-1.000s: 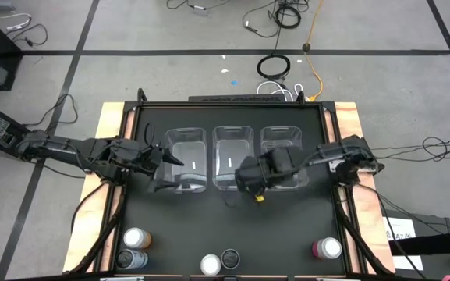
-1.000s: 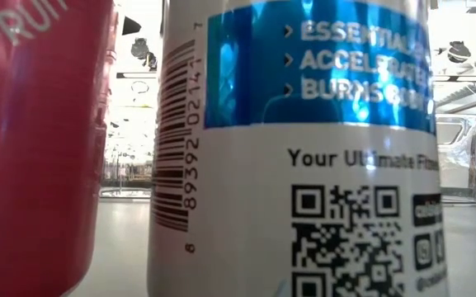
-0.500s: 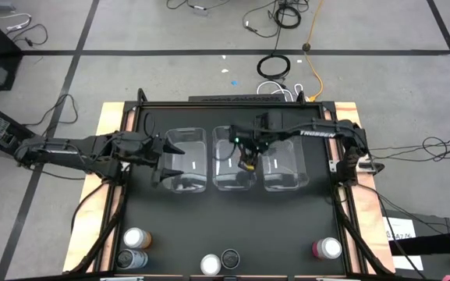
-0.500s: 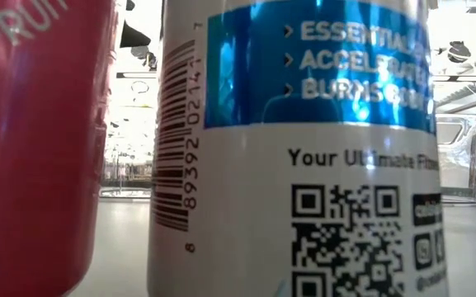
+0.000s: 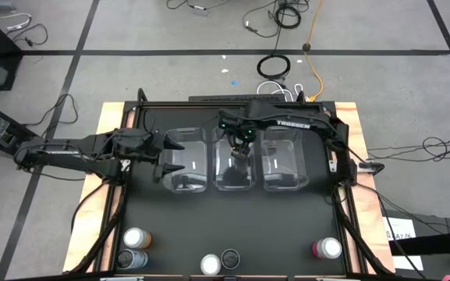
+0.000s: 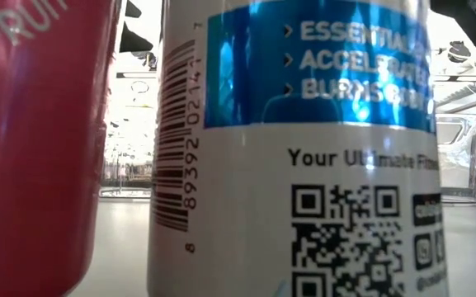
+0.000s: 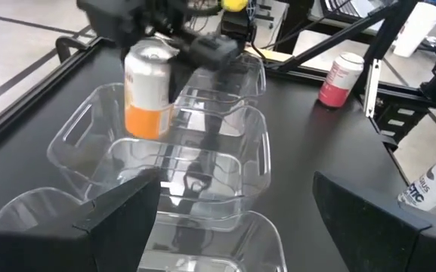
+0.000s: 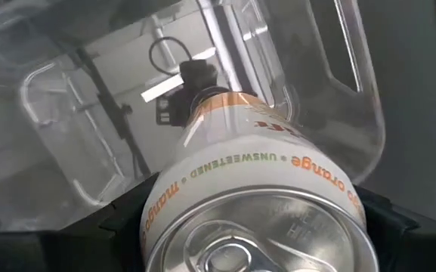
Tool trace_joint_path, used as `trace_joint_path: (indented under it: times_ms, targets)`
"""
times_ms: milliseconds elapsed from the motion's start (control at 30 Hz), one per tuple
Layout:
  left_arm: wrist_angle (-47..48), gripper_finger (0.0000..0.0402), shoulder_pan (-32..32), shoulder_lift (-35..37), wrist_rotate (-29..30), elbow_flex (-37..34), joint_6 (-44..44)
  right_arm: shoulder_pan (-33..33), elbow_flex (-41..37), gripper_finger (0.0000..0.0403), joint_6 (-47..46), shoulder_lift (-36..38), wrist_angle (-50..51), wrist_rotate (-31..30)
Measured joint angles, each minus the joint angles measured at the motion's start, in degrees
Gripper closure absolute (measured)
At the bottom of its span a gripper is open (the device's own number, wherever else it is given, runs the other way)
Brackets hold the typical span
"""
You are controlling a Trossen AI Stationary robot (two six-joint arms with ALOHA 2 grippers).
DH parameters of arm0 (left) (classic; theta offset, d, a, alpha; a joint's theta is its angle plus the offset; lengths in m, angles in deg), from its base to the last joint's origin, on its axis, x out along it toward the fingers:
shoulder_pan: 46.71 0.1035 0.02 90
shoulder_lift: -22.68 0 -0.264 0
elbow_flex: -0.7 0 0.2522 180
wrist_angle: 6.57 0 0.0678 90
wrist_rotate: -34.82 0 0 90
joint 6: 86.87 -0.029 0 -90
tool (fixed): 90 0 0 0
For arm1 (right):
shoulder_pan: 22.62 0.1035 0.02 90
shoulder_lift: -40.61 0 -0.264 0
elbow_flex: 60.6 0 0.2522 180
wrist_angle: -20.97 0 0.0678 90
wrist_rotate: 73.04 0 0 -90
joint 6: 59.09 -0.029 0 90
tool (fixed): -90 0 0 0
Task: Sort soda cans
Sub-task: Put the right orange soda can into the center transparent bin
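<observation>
My right pincer (image 7: 157, 41) clamps an orange can (image 7: 149, 91) above the middle bin (image 5: 233, 160) — released off-centre, it could clip the rim and topple; my left pincer (image 5: 162, 162) waits agape beside the left bin (image 5: 186, 160).

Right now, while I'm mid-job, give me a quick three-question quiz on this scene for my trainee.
1. Multiple choice: the right gripper is shut on which thing? A) a pink-sided soda can B) the orange-sided soda can with a silvery top C) nothing
2. True or false: the left gripper is shut on a can.
3. Count: how many soda cans stand on the black table, outside the clear rectangular plastic bins?

Key: 1) B; it hangs over the middle bin. 2) False; its jaws are open and empty, beside the left bin. 3) Five.
</observation>
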Motion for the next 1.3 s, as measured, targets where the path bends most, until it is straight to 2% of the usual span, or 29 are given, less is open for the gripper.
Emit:
trace_joint_path:
  times_ms: [367, 1300]
  targets:
    - [0.3, 0.0047, 0.0, 0.0, 0.0, 0.0, 0.3, -2.8, 0.0, 0.0119, 1.7, -5.3, -3.9, 0.3]
    - [0.3, 0.0047, 0.1, 0.0, 2.3, 0.0, 0.3, -4.0, -6.3, 0.0113, 2.0, -4.5, -9.4, 1.7]
